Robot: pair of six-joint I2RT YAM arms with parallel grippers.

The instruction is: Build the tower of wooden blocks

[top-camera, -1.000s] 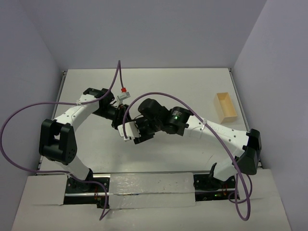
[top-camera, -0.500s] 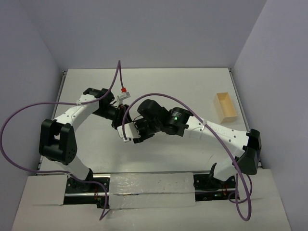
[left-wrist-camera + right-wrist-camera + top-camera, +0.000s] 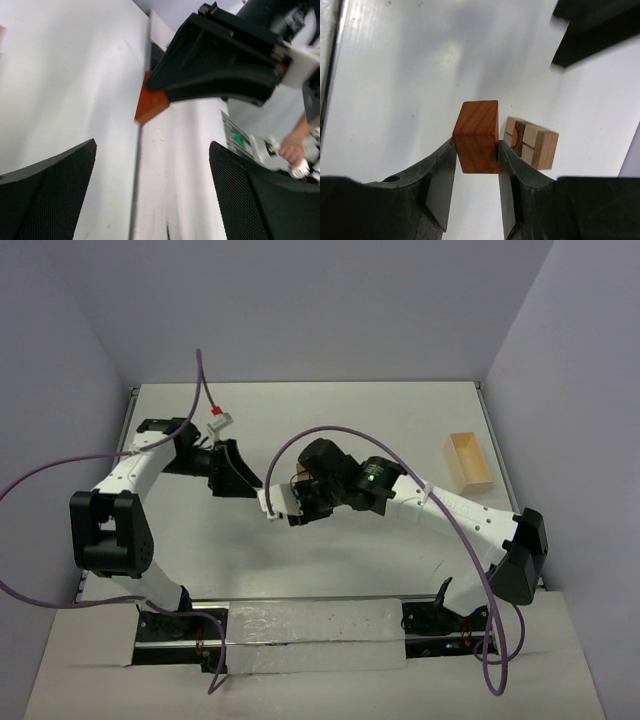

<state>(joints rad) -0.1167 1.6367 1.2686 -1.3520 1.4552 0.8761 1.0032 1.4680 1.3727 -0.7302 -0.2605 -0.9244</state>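
Note:
A reddish-brown block (image 3: 477, 135) is pinched between the fingers of my right gripper (image 3: 476, 150), well above the table; the left wrist view shows this same block (image 3: 150, 105) sticking out of the right gripper's black fingers (image 3: 220, 75). Just beyond it, a small assembled cluster of tan, dark and reddish blocks (image 3: 532, 142) rests on the table. In the top view my right gripper (image 3: 285, 505) is mid-table. My left gripper (image 3: 238, 475) sits just left of it, apart from the block. The left gripper (image 3: 152, 200) is wide open with nothing between its fingers.
A pale wooden rectangular box (image 3: 470, 462) stands at the right side of the white table (image 3: 400, 410). Purple cables arch over both arms. The left gripper's black finger (image 3: 590, 30) shows at the upper right of the right wrist view.
My left gripper has opened wide and drawn back to the left, away from the right gripper. The right gripper keeps the reddish-brown block and has shifted slightly.

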